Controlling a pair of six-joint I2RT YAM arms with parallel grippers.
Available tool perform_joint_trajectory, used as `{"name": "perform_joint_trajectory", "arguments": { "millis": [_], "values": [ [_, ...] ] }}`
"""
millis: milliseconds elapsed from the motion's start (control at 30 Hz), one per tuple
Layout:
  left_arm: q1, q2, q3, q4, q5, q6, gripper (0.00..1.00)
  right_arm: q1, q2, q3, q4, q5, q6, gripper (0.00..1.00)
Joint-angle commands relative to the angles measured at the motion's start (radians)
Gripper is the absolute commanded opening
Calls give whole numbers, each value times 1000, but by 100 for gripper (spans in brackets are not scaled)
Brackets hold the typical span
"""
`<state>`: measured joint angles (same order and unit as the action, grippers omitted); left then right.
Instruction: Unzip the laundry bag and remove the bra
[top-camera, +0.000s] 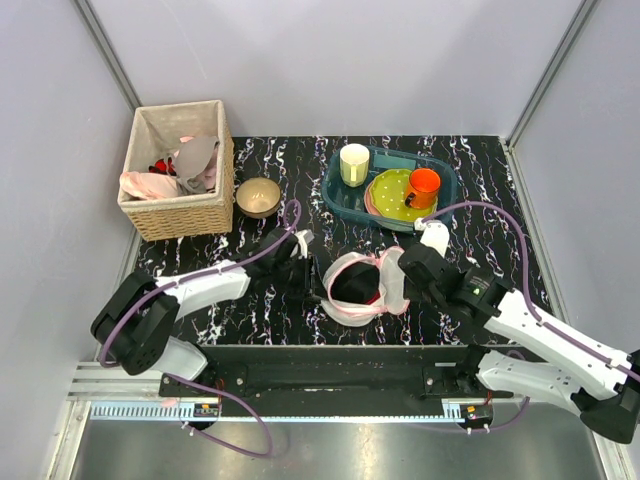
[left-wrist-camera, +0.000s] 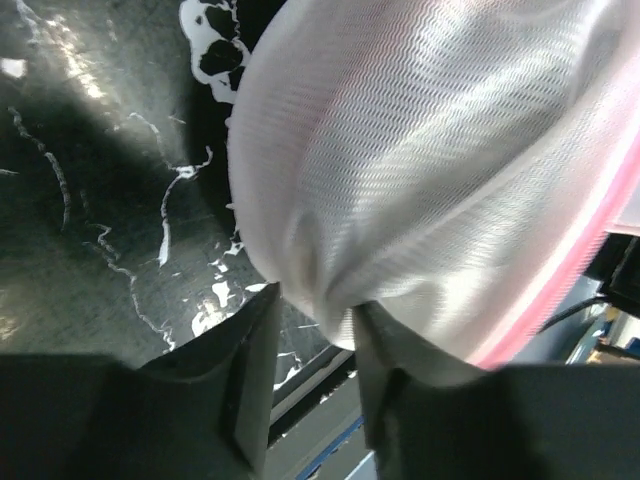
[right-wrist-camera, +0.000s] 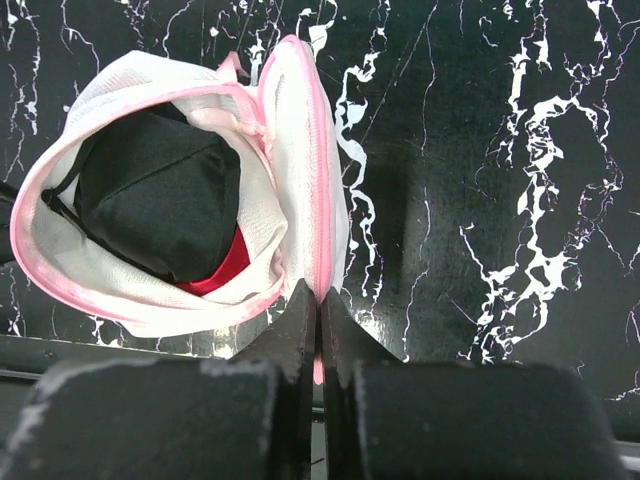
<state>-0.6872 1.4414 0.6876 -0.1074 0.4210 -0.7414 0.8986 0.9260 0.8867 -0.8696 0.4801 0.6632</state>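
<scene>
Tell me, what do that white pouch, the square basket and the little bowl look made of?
The laundry bag looks like white synthetic mesh, its fine wavy weave showing, with pink fabric trim. The basket seems woven wicker, tan and ribbed. The small bowl looks metal, perhaps brass: dull golden sheen.

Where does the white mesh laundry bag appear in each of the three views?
Top external: the laundry bag lies in the middle, close to the near edge of the table.
Left wrist: the laundry bag fills the upper right, seen very close.
Right wrist: the laundry bag is at the upper left, lying open.
Shared landmark: the pink trim along the bag's edge shows in all three views.
</scene>
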Motion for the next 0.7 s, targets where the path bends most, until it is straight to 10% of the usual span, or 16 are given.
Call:
{"name": "perform_joint_trajectory", "arguments": {
  "millis": [0, 67, 300, 667],
  "values": [
    [-6, -120, 121, -219, -114, 83, 61, 6, -45, 11, 17, 26, 21, 0],
    [-5, -183, 190, -366, -241, 117, 99, 6, -52, 24, 9, 28, 24, 0],
    [-127, -299, 351, -429, -502, 91, 99, 5, -21, 73, 32, -35, 19, 0],
    [-437, 38, 523, -468, -700, 17, 83, 6, -26, 80, 41, -61, 18, 0]
  ]
}}
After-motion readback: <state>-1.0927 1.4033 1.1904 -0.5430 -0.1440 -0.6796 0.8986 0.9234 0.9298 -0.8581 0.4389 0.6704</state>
